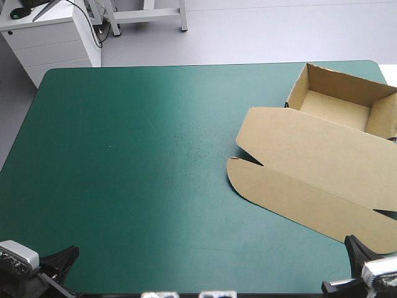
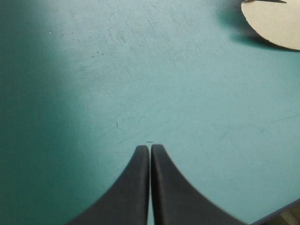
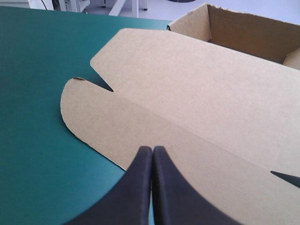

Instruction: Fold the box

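Note:
The brown box (image 1: 322, 161) lies at the table's right side as an open tray with raised walls (image 1: 344, 96) at the far right and its lid flat toward the front. In the right wrist view the lid (image 3: 197, 108) spreads just ahead of my right gripper (image 3: 152, 149), which is shut and empty at the lid's near edge. My left gripper (image 2: 150, 147) is shut over bare teal-green cover, with only a rounded lid flap (image 2: 274, 21) far ahead. In the high view both grippers sit at the front corners, left gripper (image 1: 65, 256) and right gripper (image 1: 353, 245).
The teal-green cover (image 1: 136, 167) stretches bare across the left and middle of the table. A white drawer cabinet (image 1: 53, 40) stands beyond the far left corner. The box's right part runs past the table's right edge of view.

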